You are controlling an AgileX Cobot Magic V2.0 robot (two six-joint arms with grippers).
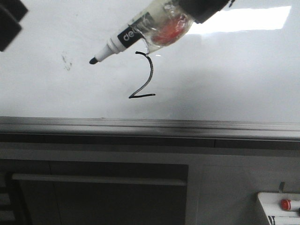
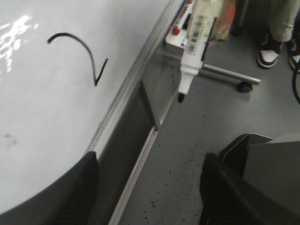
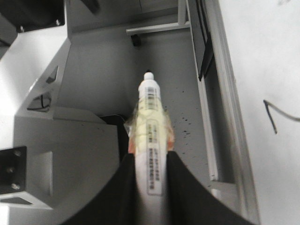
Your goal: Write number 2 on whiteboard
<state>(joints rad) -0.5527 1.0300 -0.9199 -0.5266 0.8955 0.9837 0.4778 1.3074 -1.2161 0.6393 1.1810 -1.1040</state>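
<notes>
A black hand-drawn number 2 [image 1: 143, 77] stands on the glossy whiteboard [image 1: 225, 70]; part of it also shows in the left wrist view [image 2: 79, 51] and the right wrist view [image 3: 276, 115]. My right gripper [image 1: 201, 7] is shut on a white marker [image 1: 126, 37] wrapped in tape, its black tip [image 1: 93, 60] lifted off the board to the left of the digit. In the right wrist view the marker [image 3: 150, 136] sits between the fingers [image 3: 185, 187]. My left gripper [image 2: 150, 187] is open and empty beside the board's lower edge; it shows at the top left in the front view [image 1: 9, 21].
The board's grey metal frame [image 1: 150, 126] runs along its lower edge. A small white tray holding markers, one with a red end [image 1: 281, 206], sits at the lower right. A faint dark smudge [image 1: 66, 62] lies left of the digit. A person's feet [image 2: 269, 54] stand on the floor.
</notes>
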